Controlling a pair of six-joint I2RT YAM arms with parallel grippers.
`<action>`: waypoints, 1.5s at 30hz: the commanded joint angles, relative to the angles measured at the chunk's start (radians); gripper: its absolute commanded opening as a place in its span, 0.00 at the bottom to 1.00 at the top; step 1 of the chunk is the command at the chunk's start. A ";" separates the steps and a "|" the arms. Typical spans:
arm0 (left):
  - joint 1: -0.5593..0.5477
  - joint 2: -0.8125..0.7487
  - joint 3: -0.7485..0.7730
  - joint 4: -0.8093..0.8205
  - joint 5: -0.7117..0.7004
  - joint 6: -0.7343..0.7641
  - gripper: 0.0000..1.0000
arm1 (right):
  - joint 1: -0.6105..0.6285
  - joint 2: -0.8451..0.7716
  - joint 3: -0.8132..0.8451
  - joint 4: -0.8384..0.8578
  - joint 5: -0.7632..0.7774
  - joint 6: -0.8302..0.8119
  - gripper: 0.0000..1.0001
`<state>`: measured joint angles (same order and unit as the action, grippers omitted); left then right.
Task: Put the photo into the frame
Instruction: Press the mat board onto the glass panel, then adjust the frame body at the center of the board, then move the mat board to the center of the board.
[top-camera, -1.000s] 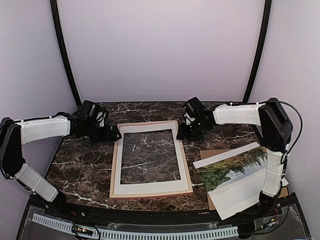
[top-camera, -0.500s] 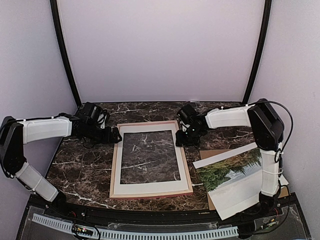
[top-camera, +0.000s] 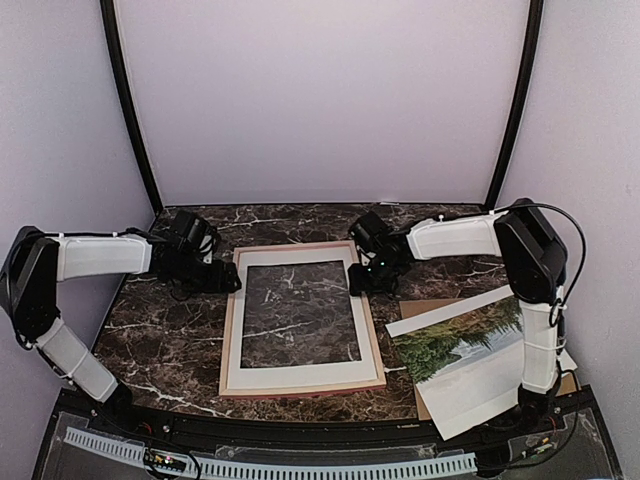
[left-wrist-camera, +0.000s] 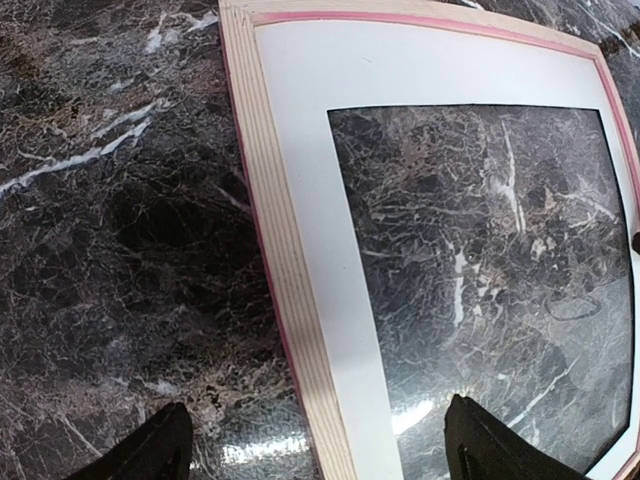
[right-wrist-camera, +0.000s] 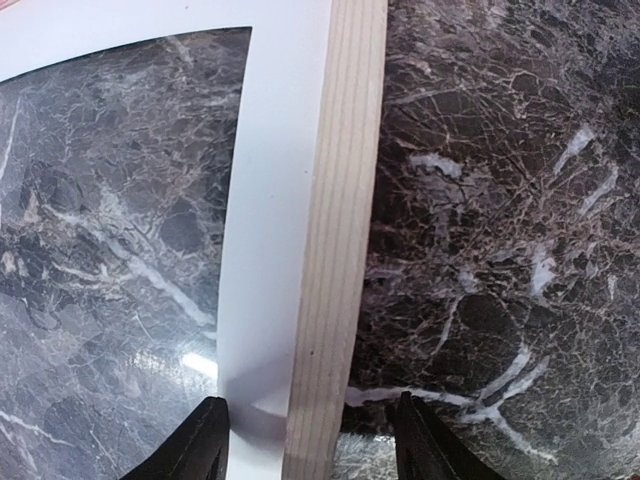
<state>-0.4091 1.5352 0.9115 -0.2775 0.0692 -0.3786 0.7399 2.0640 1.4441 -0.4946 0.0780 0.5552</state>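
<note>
To the right of the frame (top-camera: 300, 391), the photo (top-camera: 465, 345) lies picture side up and wholly outside it, trees and water facing the ceiling. It rests on a brown backing board (top-camera: 418, 305), which peeps out at the corner nearest the frame. My right arm crosses the photo's side farthest from the frame and hides part of it. The frame lies flat on the dark marble surface (top-camera: 170, 330). In it sits a white mat board (top-camera: 296, 376), its edges touching the rails. Through the mat's window I see only marble veins, with a bright glint near each claw.

My left claw (left-wrist-camera: 320, 462) hangs over the frame's left rail near its far corner, fingers spread wide. One finger is over bare marble outside the frame and the other over the window, with nothing pinched. My right claw (right-wrist-camera: 315, 455) straddles the opposite rail, parted more narrowly. One finger is above the mat's white band and the other just outside the rail, with a gap on either side, so it grips nothing.

Only the overhead view takes in the photo and the backing board. The wrist views alone show the rail's pale striped grain. The left one also shows a thin pink line along the frame's far rail and outer edge.
</note>
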 joint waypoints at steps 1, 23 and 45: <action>-0.005 0.028 -0.009 -0.011 -0.011 0.009 0.87 | 0.003 -0.075 0.018 0.002 0.019 0.001 0.58; 0.016 0.164 0.058 -0.120 -0.261 0.046 0.72 | -0.338 -0.584 -0.489 -0.149 0.087 0.035 0.67; 0.064 -0.045 0.042 -0.068 -0.201 0.012 0.91 | -0.508 -0.458 -0.670 0.081 -0.131 0.034 0.61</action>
<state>-0.3489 1.5291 0.9550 -0.3447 -0.1474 -0.3618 0.1989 1.5101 0.7753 -0.5095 0.0589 0.5777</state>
